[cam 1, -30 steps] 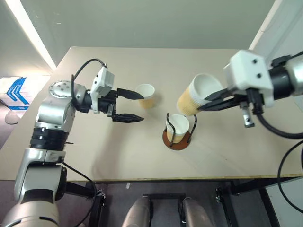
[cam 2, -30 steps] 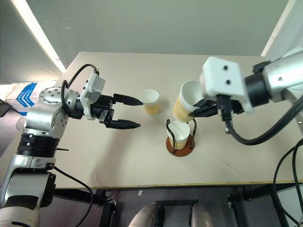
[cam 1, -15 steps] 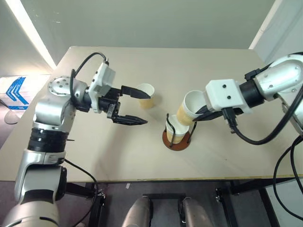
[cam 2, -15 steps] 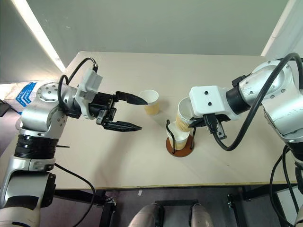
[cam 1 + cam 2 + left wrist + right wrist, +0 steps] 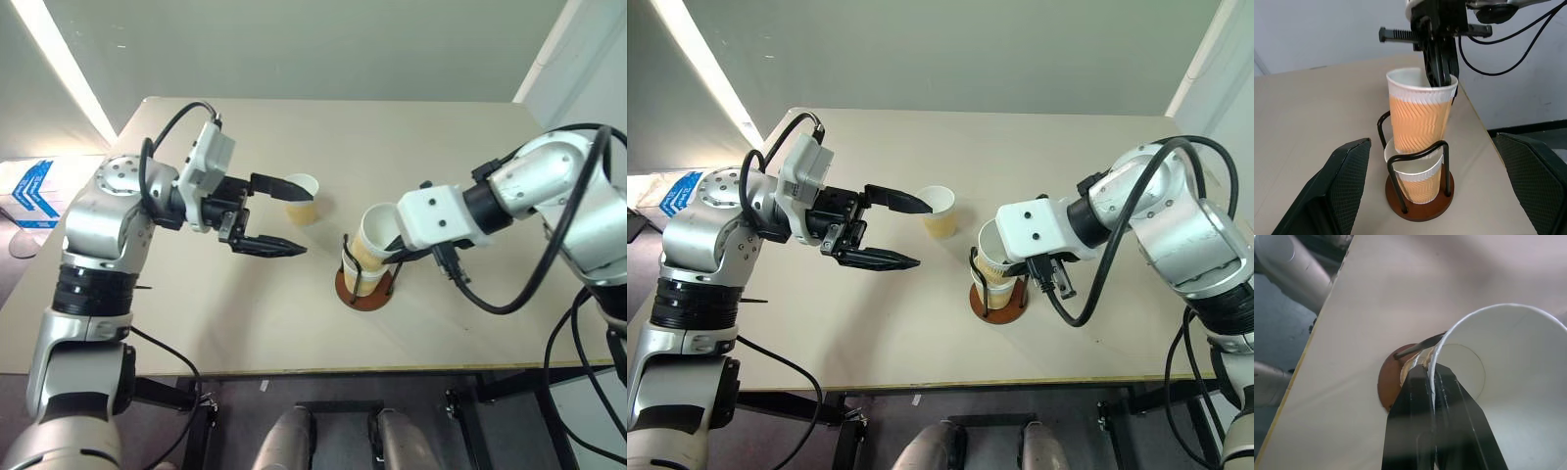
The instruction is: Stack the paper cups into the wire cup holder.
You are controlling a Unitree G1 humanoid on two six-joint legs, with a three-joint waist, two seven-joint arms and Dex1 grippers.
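Cup: tan-yellow tapered paper cup has dropped from above into the black wire cup holder, nesting.
Right hand: clamped on its rim.
Left hand: apart, well left of the holder.

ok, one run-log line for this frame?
phase: stacking | right gripper: shut on second cup rim, lowering it into first cup in wire cup holder | left gripper: open | third cup: on table

A pale beige table carries it all. Standing on it near the middle is the wire cup holder on its reddish-brown disc, and just behind to the left, apparently upright, a lone paper cup sits apart.
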